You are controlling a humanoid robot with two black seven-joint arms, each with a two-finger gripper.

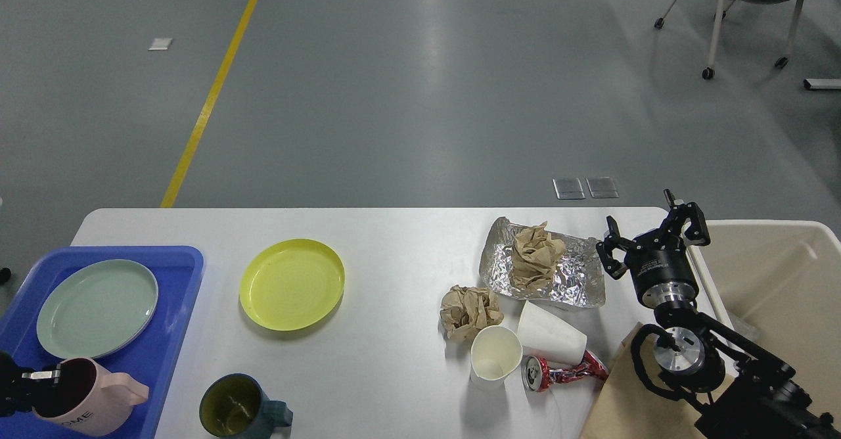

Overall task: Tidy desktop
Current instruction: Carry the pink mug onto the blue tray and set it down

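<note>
The white desktop (394, 242) fills the lower half of the head view. My left gripper (33, 386) sits at the bottom left edge, shut on the rim of a pink mug (89, 403) held over the near end of the blue tray (177, 294). A pale green plate (97, 307) lies in the tray. A yellow plate (292, 284) and a dark teal mug (240, 406) sit on the desktop. My right gripper (652, 235) is open and empty, just right of a foil sheet (565, 281) holding crumpled brown paper (535, 252).
Another crumpled brown paper (468, 311), two white paper cups (494, 355) (550, 337) and a crushed red can (562, 370) lie right of centre. A cream bin (775, 294) stands at the right edge, brown paper (631, 399) beside it. A chair (742, 5) stands far back.
</note>
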